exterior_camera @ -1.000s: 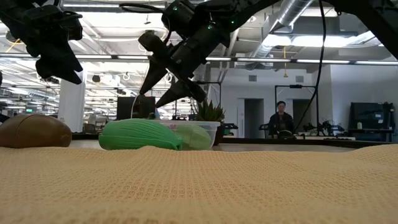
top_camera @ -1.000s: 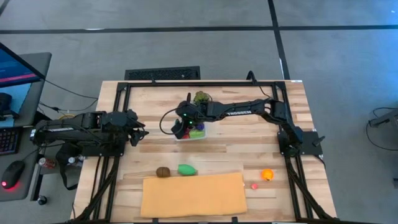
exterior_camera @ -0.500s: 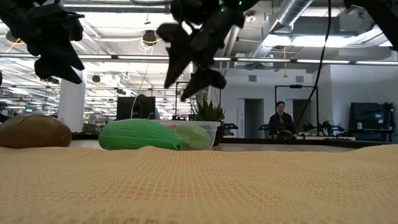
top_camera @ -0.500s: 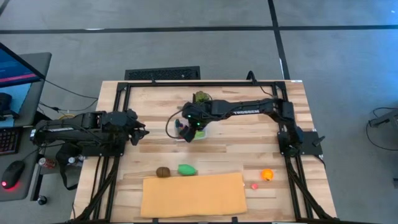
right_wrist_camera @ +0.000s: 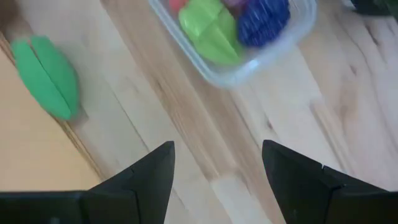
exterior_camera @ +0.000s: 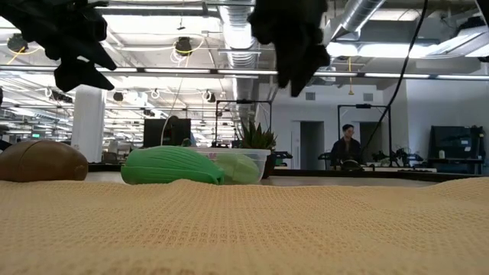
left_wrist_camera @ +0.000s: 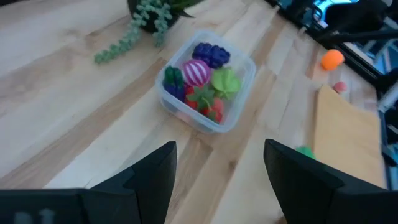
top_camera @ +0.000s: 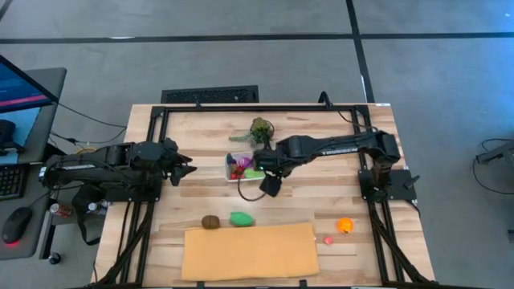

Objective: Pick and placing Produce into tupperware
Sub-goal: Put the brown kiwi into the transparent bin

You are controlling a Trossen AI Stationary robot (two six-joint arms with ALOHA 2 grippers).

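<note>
From above, tupperware (top_camera: 243,168) mid-surface, partly hidden by right pincer (top_camera: 269,186), spread and empty; at surface level, tub wall mostly behind green piece (exterior_camera: 172,166); from the wrists, left pincer (left_wrist_camera: 217,162) spread, empty, orange piece (left_wrist_camera: 333,59) blurred.

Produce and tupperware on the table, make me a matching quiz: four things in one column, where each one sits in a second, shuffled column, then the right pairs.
Things:
1. purple grapes
2. green pod piece
3. orange piece
4. leafy bunch

Places:
A. on bare wood beyond the tupperware, away from the sheet
B. inside the tupperware
C. beside the brown piece, just off the tan sheet
D. near the right arm's base, beside a small pink piece

Pairs: 1-B, 2-C, 3-D, 4-A
</note>
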